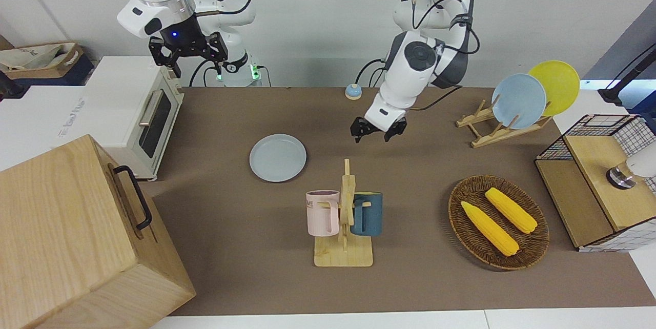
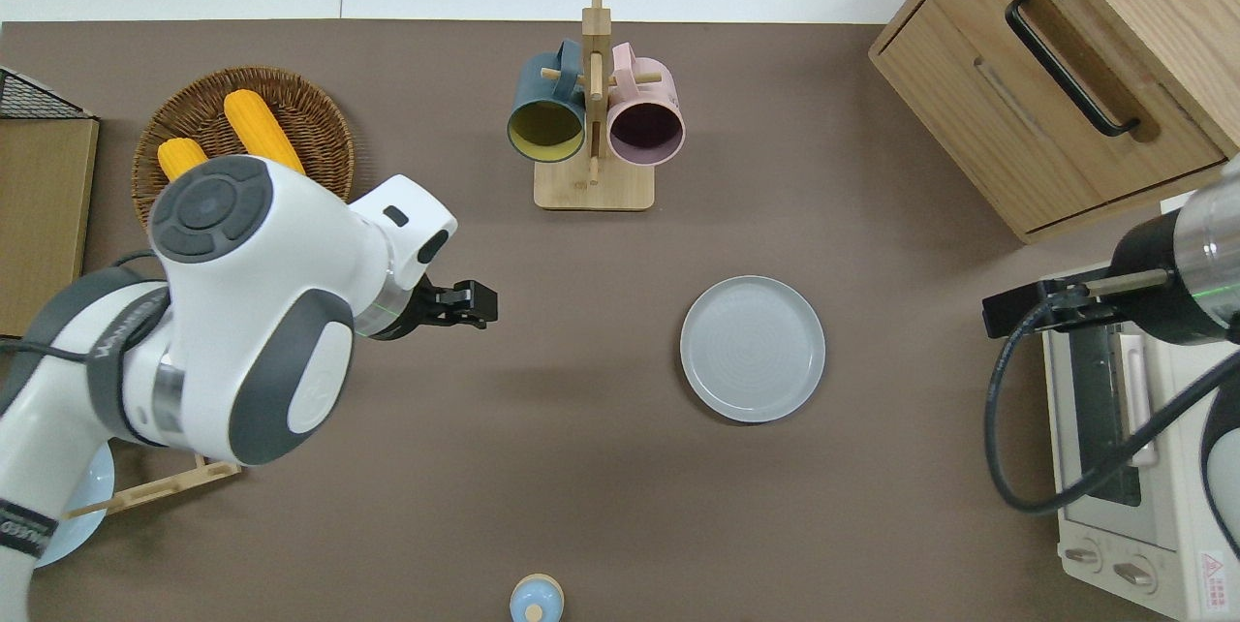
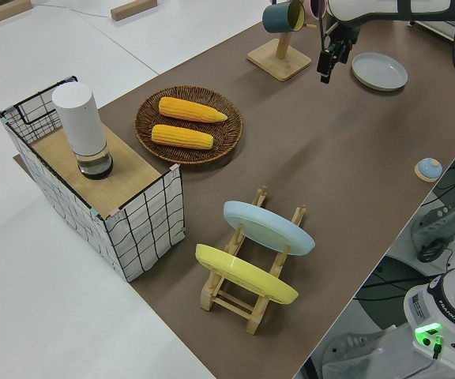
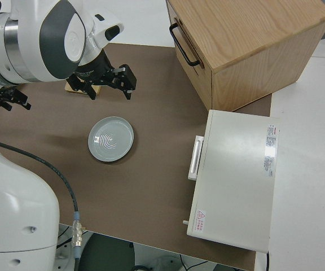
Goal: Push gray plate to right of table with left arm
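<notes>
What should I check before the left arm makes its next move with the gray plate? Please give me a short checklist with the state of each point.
1. Gray plate lies flat on the table: ok.
2. Left gripper touches the plate: not ok; it is in the air over bare table, apart from the plate.
3. Left gripper holds nothing: ok.
4. Bare table between the plate and the toaster oven: ok.
5. Mug rack clear of the plate: ok; it stands farther from the robots.
6. Right arm parked: ok.
</notes>
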Robot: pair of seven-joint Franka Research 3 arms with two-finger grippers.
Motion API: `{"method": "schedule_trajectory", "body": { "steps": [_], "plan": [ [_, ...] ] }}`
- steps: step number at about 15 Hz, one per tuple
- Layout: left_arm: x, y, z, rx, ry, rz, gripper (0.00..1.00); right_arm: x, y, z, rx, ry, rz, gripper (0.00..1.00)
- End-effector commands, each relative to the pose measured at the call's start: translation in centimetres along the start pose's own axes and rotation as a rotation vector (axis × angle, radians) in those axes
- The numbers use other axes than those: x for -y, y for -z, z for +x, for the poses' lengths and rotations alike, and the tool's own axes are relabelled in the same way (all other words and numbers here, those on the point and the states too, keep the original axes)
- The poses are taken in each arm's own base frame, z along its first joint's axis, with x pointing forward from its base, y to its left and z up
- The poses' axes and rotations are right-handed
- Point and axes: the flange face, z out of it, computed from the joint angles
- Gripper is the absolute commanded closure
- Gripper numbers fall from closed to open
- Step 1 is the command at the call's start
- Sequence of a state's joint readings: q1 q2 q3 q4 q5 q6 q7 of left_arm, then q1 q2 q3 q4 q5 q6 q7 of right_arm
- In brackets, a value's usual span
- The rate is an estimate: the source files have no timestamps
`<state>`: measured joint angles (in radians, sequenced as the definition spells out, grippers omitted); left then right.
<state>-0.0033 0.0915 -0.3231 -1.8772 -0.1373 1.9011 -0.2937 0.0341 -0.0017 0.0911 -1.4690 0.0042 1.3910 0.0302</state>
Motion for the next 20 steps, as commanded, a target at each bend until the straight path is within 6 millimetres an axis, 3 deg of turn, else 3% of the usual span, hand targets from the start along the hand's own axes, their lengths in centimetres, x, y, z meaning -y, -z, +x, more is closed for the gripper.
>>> {"method": "schedule_trajectory", "body": {
  "steps": [1, 7, 10, 15, 17, 20],
  "plan": [
    [5.1, 3.5, -1.1, 0.006, -0.086, 0.056, 0.01, -0.3, 0.3, -0.4, 0.005, -0.003, 0.008, 0.017],
    [12.3, 11.4, -0.7, -0.012, -0.144, 0.11, 0.01, -0.3, 0.3, -0.4, 0.005, -0.003, 0.008, 0.017],
    [15.3, 13.8, -0.8, -0.017, -0.157, 0.118, 0.01, -0.2, 0.3, -0.4, 0.005, -0.003, 0.007, 0.017],
    [18.3, 15.7, -0.9, -0.019, -0.154, 0.114, 0.01, -0.2, 0.3, -0.4, 0.005, -0.001, 0.007, 0.017],
    [18.3, 16.7, -1.0, -0.027, -0.155, 0.113, 0.01, -0.2, 0.3, -0.4, 0.004, -0.001, 0.007, 0.017],
    [19.1, 16.7, -1.0, -0.024, -0.142, 0.111, 0.01, -0.2, 0.3, -0.4, 0.005, -0.001, 0.007, 0.017]
  ]
}}
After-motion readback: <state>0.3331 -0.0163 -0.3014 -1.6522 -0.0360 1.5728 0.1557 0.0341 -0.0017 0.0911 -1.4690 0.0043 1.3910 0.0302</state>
